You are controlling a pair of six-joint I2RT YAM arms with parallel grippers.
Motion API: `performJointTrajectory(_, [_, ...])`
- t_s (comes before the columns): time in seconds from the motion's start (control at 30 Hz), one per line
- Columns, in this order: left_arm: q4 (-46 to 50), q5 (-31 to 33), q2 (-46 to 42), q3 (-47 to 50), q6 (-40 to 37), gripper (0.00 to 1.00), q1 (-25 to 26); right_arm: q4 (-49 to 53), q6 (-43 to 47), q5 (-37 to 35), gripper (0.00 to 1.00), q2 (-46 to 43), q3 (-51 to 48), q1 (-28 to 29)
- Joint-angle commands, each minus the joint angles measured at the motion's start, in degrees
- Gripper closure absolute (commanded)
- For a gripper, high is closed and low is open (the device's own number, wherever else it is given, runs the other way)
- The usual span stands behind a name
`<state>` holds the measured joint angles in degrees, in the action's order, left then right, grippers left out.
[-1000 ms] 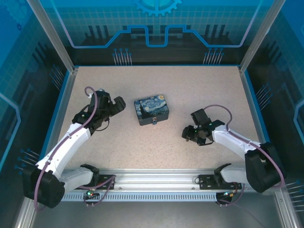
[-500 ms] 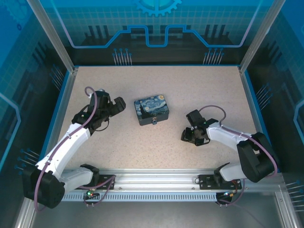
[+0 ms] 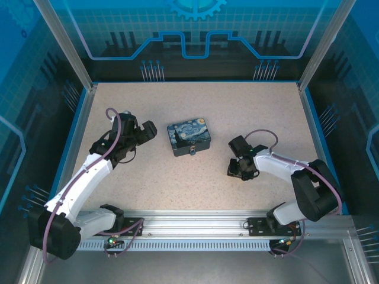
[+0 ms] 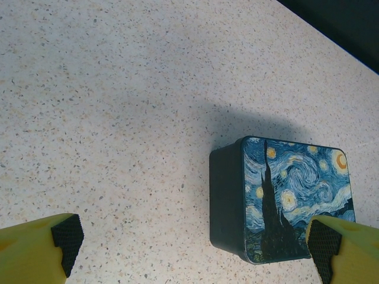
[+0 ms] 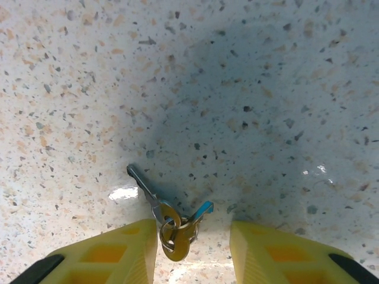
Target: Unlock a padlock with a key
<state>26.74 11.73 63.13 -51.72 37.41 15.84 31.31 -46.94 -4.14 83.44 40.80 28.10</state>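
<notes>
Speckled beige table [image 3: 249, 106] enclosed by blue patterned walls [image 3: 118, 29].

Lab cell: aluminium frame [image 3: 64, 44], speckled table [image 3: 237, 112]

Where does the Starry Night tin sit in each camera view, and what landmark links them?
Top external: Starry Night tin near the table's centre, just right of the left gripper.
Left wrist: the tin sits lower right, ahead of the open yellow fingers.
Right wrist: aimed at the bunch of keys instead.
Shared landmark: the speckled tabletop.
</notes>
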Motion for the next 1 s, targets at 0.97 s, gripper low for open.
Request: performJointTrajectory(0.97, [-2.83, -12.1, 13.18, -4.58, 3.64, 0.01, 9.96, -2.57, -0.18, -0.67, 1.0, -1.26, -0.79, 0.74])
